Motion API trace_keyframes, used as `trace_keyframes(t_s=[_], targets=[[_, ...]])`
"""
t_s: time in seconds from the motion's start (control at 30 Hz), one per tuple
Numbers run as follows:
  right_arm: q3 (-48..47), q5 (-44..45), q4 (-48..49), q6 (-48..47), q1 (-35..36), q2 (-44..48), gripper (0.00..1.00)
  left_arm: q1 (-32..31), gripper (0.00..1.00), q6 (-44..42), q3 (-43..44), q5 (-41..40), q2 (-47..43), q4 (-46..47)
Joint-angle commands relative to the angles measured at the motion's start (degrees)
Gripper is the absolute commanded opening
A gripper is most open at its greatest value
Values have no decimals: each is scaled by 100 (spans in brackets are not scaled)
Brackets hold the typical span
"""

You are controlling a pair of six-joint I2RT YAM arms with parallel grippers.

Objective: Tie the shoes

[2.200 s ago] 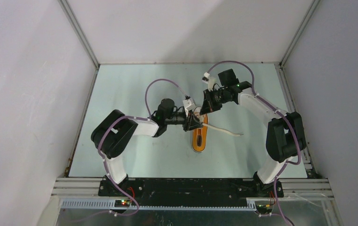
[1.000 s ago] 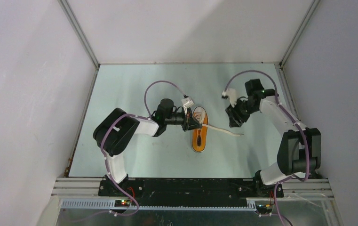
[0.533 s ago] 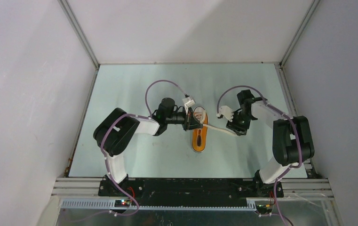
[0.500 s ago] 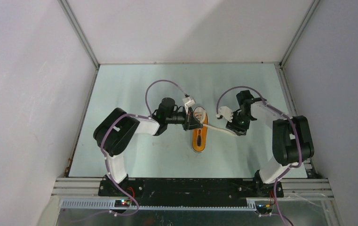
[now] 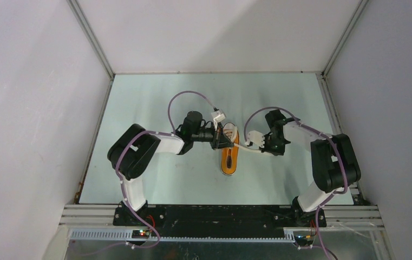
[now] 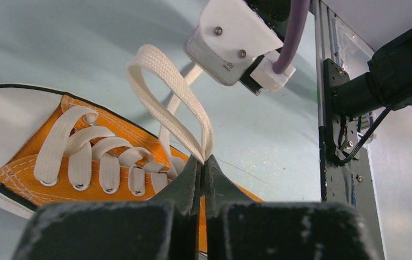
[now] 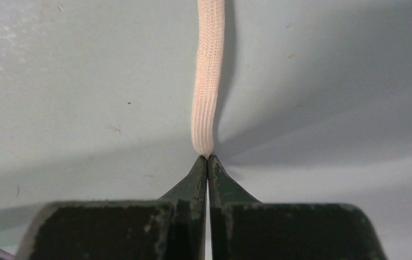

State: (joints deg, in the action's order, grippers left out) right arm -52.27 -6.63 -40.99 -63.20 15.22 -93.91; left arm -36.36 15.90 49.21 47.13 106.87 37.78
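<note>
The orange sneaker (image 5: 228, 162) lies about mid-table (image 5: 149, 97), between the two arms. Its long axis runs near to far. The white toe cap (image 6: 6, 119) points away from the arm bases and the heel opening points toward them. The left gripper (image 6: 202, 165) reaches in from the shoe's left over the lacing, its fingers pressed together on the base of a lace loop (image 6: 165, 97) that stands up above the eyelets. Just right of the shoe, the right gripper (image 7: 208, 160) sits low over the table. It is pinched tight on the tip of the other lace (image 7: 208, 70), which leads back to the sneaker.
</note>
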Motion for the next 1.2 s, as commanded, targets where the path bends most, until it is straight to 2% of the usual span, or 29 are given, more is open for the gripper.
trace_keyframes(t_s=[0.0,0.2,0.27,0.47,0.6,0.77,0.83,0.97,1.17], targets=[[-56,144,236,287,-21,-77,0,-23,0,-148,159,83,-38,-90],[-2495,-1047,-470,2438,74,-109,0,-19,0,-48,300,536,110,-84],[-2954,-1230,-495,2961,250,-154,0,-9,0,45,360,712,179,-41],[-3570,-1190,-221,3757,1007,-376,0,-16,0,306,439,1003,266,164],[-3815,-1430,-279,3741,1290,-425,0,-12,0,229,465,1005,236,-129],[-3792,-2336,-488,3808,1378,61,0,50,0,466,455,814,260,-239],[-3514,-2548,-611,3743,1480,358,0,90,0,553,463,758,264,-240],[-2843,-2765,-937,3318,1834,936,0,183,0,757,492,688,300,-142],[-1944,-2637,-1370,2677,2363,1462,0,242,0,824,523,744,318,-83]])
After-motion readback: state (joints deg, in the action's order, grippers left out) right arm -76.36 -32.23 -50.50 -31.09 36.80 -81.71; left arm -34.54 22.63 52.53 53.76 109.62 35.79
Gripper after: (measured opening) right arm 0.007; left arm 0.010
